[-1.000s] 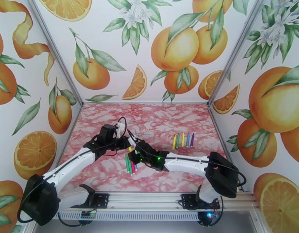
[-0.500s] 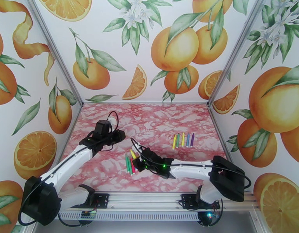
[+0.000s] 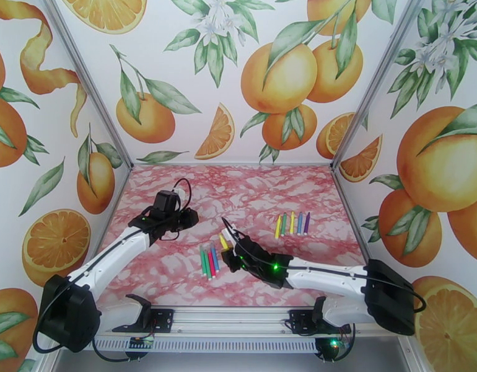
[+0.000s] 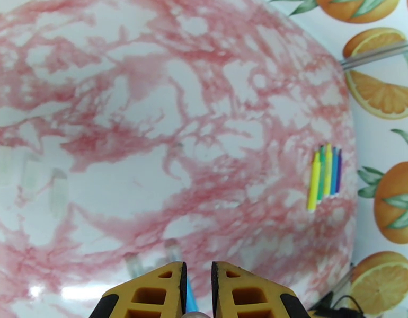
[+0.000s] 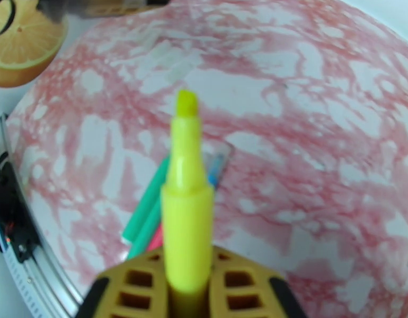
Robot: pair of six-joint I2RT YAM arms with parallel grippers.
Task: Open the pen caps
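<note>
The left arm (image 3: 111,258) and right arm (image 3: 328,279) are white tubes between bulky black joints, with thin black cables (image 3: 189,190) looping along them. A green light (image 3: 274,266) glows on the right one. Yellow-orange fingers (image 4: 151,287) carry square cut-outs; black feet (image 3: 153,317) sit at six o'clock.

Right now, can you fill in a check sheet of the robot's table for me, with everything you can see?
Surface: pink marbled table top.
Job's things: yellow pen, tip bare, in the right hand; row of five pens at the right; bunch of green, red and blue pens near the middle.
Clutter: faint see-through bits on the table, too pale to name.
Hands: right hand shut on the yellow pen; left hand shut, a blue sliver between its fingers.
Cables: black cable looping above the left wrist.
Surroundings: walls printed with oranges; metal rail at the near edge.
</note>
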